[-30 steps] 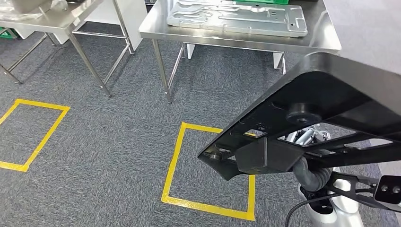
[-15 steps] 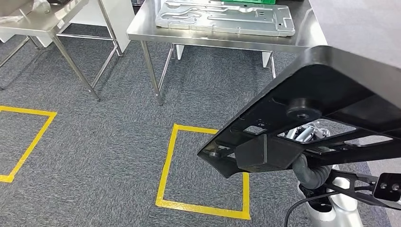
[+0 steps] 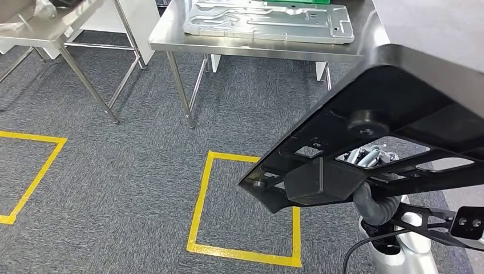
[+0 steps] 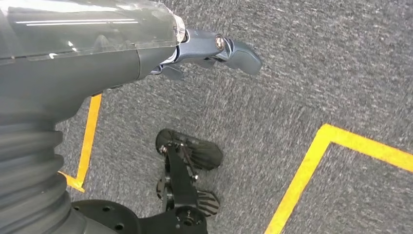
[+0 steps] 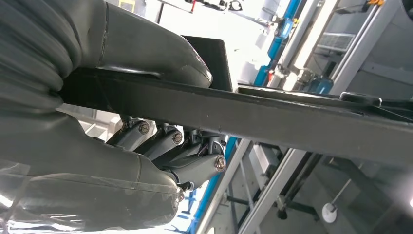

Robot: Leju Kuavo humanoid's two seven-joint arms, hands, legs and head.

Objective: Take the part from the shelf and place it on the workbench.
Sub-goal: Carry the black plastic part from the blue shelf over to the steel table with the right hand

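Heads up, your right hand (image 5: 160, 146) has the black part (image 3: 394, 114) clamped by one edge, thumb on one face and fingers curled under the other, with the rest of the frame sticking out up and in front of the robot, well short of the steel tabletop (image 3: 257, 47). That's a lot of overhang on one grip, so I'd guess any jolt while walking could let it twist or slide in the fingers. It also blocks a good chunk of the head view, so you may not see the tabletop's near edge or legs as you close in, and a corner could clip them. The tabletop already has a big silver stamped plate (image 3: 268, 21) lying flat on it; bare steel shows beside it on the robot's right, but the part hides the near right corner of that, so hard to tell how much room you really have. Your left hand (image 4: 214, 48) hangs over the grey carpet (image 3: 125, 171) holding nothing, fingers loosely out. A yellow tape square (image 3: 245, 205) sits on the floor in front of the tabletop.
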